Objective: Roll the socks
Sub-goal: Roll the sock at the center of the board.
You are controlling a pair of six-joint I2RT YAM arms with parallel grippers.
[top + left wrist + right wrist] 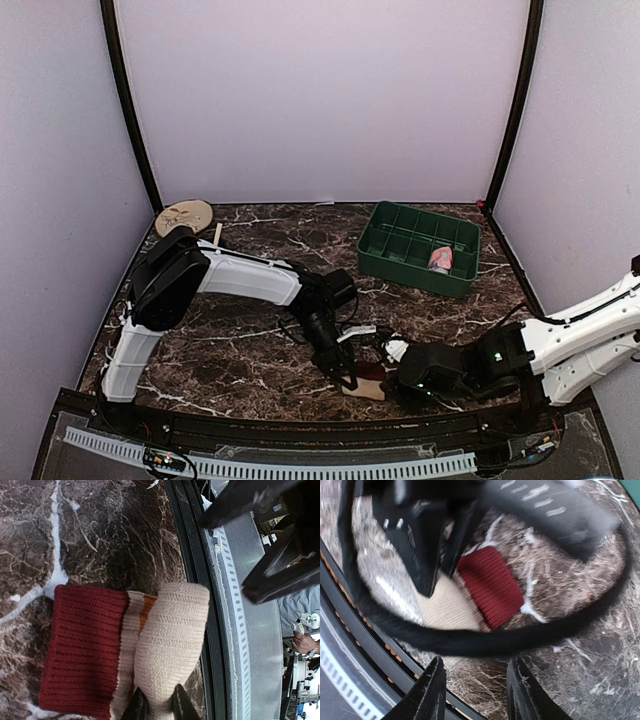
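At the upper left of the counter (pixel 240 350), seen from overhead, lies a round wooden disc (pixel 185 215), right beside a thin pale stick. Toward the bottom centre, the left hand (pixel 158 706) is clamped on the tan sock (pixel 170 635) — its fingers pinch the cream foot end, which is folded over beside the dark red ribbed cuff, near the counter's front edge. Just right of it, the right hand (pixel 476 672) hangs low with its fingers apart, gripping nothing. At the upper right, the pink sock (pixel 441 259) sits in a compartment toward the lower right of the green tray (pixel 410 270).
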